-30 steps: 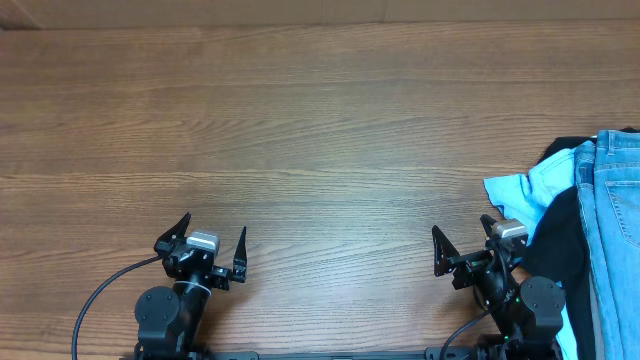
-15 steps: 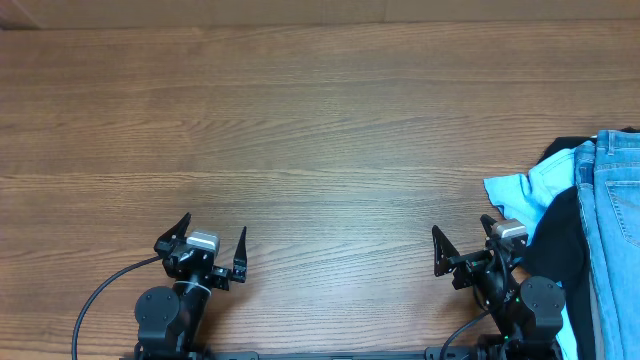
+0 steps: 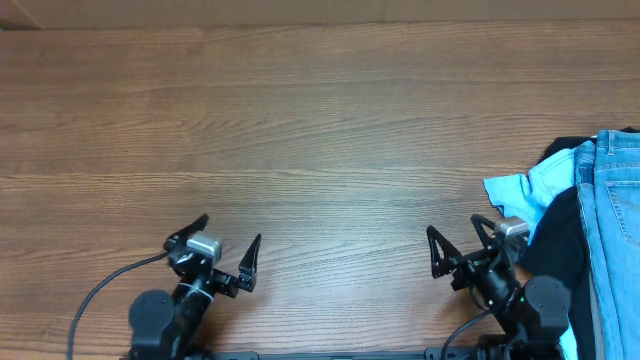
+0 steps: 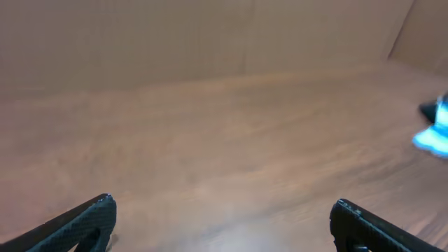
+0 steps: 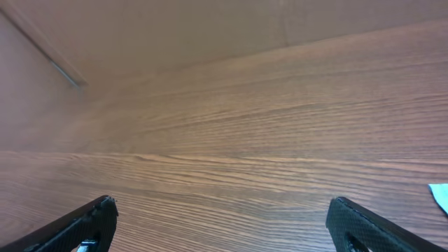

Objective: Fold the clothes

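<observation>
Light-blue denim jeans (image 3: pixel 615 230) lie at the table's right edge on top of a heap, partly cut off by the frame. My right gripper (image 3: pixel 457 236) stands open near the front edge, just left of that heap, with nothing between its fingers. My left gripper (image 3: pixel 229 237) is open too, at the front left, far from the jeans. Both wrist views show only bare wood between the spread fingertips (image 4: pixel 105 204) (image 5: pixel 105 204).
A bright cyan shirt (image 3: pixel 530 190) and a black garment (image 3: pixel 555 240) lie under and beside the jeans. The cyan shirt also shows as a blurred patch (image 4: pixel 432 134) at the right of the left wrist view. The wooden table (image 3: pixel 300 130) stretches wide to the left and back.
My left gripper has turned and shifted slightly to the right. The right gripper has turned a little to the left. The clothes have not moved.
</observation>
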